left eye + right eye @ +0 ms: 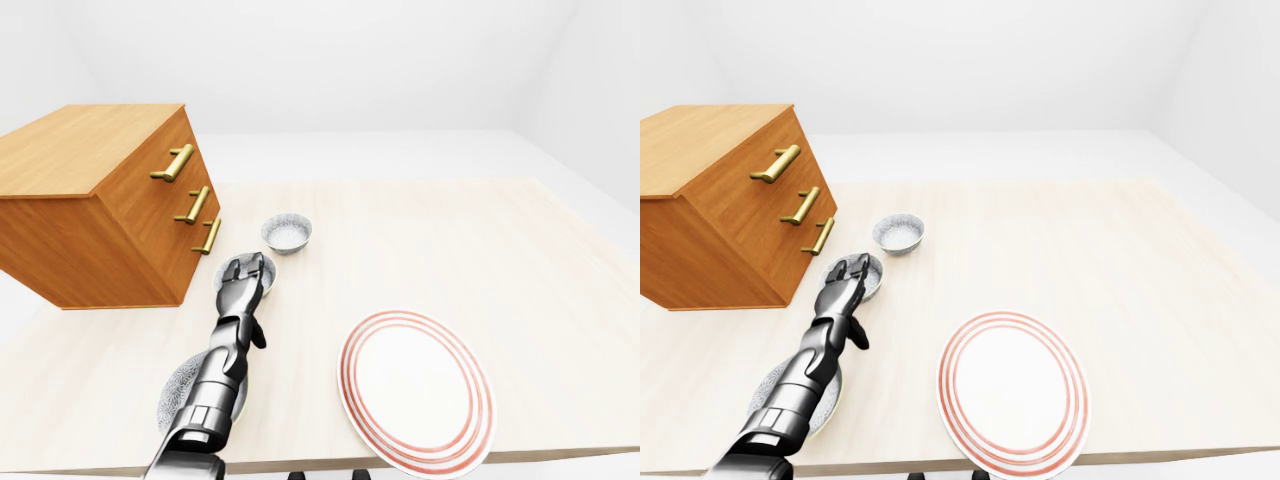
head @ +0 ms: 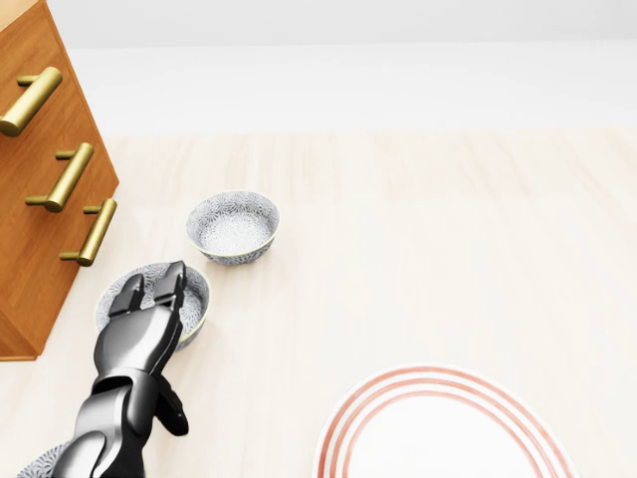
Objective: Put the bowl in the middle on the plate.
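Reaching over the middle bowl (image 2: 194,291) with the left hand (image 2: 149,309), fingers extended above its rim, not clasping it. Sitting on the table (image 1: 480,240) between far bowl (image 2: 233,226) and near bowl (image 1: 178,385), beside the drawer chest (image 1: 95,205); striped plate (image 1: 415,390) lying apart, rightward. Showing no legible writing anywhere.

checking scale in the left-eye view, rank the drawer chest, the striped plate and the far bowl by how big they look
1. drawer chest, takes up the most picture.
2. striped plate, though it lies nearer the camera, which inflates it.
3. far bowl, clearly the smallest, and also the farthest of the three, so partly shrunk by distance.
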